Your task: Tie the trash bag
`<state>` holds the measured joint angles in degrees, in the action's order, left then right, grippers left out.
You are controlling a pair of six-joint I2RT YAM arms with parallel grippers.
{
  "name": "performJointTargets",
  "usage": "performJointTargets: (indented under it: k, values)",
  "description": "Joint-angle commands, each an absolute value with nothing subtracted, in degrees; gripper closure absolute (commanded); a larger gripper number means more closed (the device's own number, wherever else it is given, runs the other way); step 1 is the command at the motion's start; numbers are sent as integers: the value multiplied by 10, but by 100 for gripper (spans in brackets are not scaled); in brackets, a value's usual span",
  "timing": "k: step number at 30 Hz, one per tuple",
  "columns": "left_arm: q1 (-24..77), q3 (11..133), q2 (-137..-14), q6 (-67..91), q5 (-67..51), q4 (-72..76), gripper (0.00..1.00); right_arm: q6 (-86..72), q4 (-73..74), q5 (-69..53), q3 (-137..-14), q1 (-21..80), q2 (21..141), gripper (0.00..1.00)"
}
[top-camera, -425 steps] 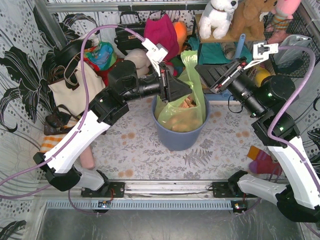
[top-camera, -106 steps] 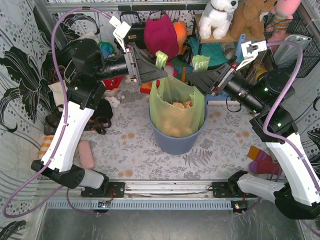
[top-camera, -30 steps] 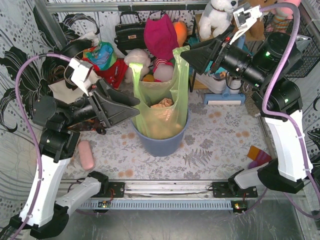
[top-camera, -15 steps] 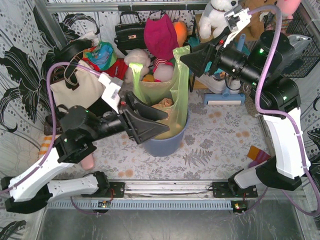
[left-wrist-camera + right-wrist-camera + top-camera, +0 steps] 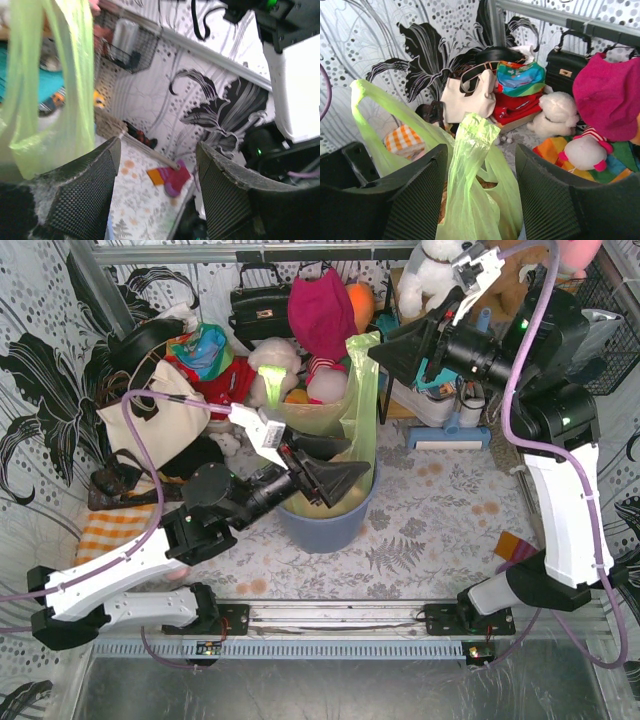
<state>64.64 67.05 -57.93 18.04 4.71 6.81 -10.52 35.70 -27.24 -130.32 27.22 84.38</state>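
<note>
Floral-print surface (image 5: 440, 530), toys (image 5: 325, 310) behind: our trash bag (image 5: 320, 418) sits in the bin (image 5: 330, 530), nothing knotted yet. We see left pincer (image 5: 157, 150) wide, empty; right pincer (image 5: 481, 150) wide astride one handle (image 5: 470, 135), ungripped.

Table (image 5: 430, 530): covered by a pale cloth printed with grey ferns and orange blossoms. A blue-grey round bin (image 5: 330, 525) stands upright on it at mid-width. An orange-and-white checked cloth (image 5: 103, 530) lies at the left edge, partly hidden. An orange and magenta fabric item (image 5: 169, 179) lies flat near the right edge, well apart from the bin. A cream tote bag (image 5: 160, 420) sits back left. A white-and-blue object (image 5: 450, 430) rests back right; its kind cannot be determined.
</note>
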Motion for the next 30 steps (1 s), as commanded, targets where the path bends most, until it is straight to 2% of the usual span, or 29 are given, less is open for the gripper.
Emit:
performJointTargets:
  k: [1,4,7,14,26,30]
  values:
    - [652,663,-564,113,150,175,30,-133,298,-364,-1291,257,850,45]
    - [651,660,-562,97,165,186,30,-138,288,-382,-1293,256,856,50]
    - [652,664,-561,90,159,188,29,-139,283,-391,-1290,255,860,60]
    - [652,688,-570,79,147,175,29,-142,241,-379,-1245,255,839,98]
    - [652,733,-594,31,193,185,27,-193,165,-406,-1164,256,771,100]
    - [651,744,-605,1,222,211,23,-209,138,-417,-1119,256,747,100]
